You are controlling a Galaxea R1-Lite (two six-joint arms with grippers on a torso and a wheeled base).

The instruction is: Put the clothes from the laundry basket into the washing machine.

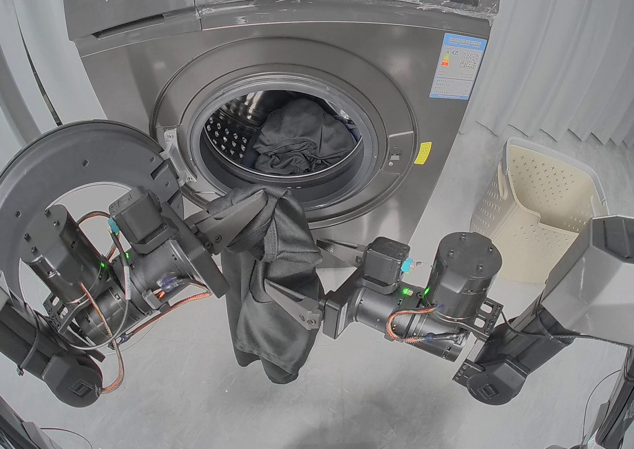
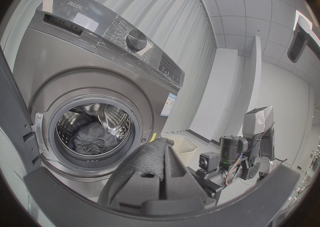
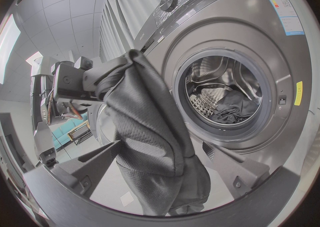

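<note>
Head view. A pale grey floor (image 1: 165, 397) is seen, with white pleated curtains (image 1: 568, 41) hung behind. A grey washing machine (image 1: 277, 41) is set against them, its round door (image 1: 66, 160) swung wide to the robot's left. Crumpled dark clothing (image 1: 304, 140) is seen in the drum (image 1: 228, 133), piled towards the right of the opening. A cream laundry basket (image 1: 548, 199) is placed on the floor just right of the machine. A dark mesh garment (image 1: 271, 311) is held by its top in the left gripper (image 1: 247, 216), low in front of the drum opening, and hangs clear of the floor. The right gripper (image 1: 284, 298) is placed lower, against the hanging cloth.

Left wrist view. A tiled ceiling (image 2: 240, 7) and the curtains (image 2: 160, 20) are shown above the machine (image 2: 83, 54). The left gripper (image 2: 163, 177) is closed, its fingers pressed together, with the garment (image 2: 143, 161) draped over one of them. The basket (image 2: 181, 146) is seen beyond, beside the machine.

Right wrist view. The right gripper (image 3: 160, 144) is spread wide, its fingers (image 3: 93, 161) well apart, and the garment (image 3: 150, 131) hangs down between them. Whether the cloth is touched by them cannot be told. Its top is pinched by the left gripper (image 3: 110, 67). The clothing (image 3: 233, 107) is seen low in the drum.
</note>
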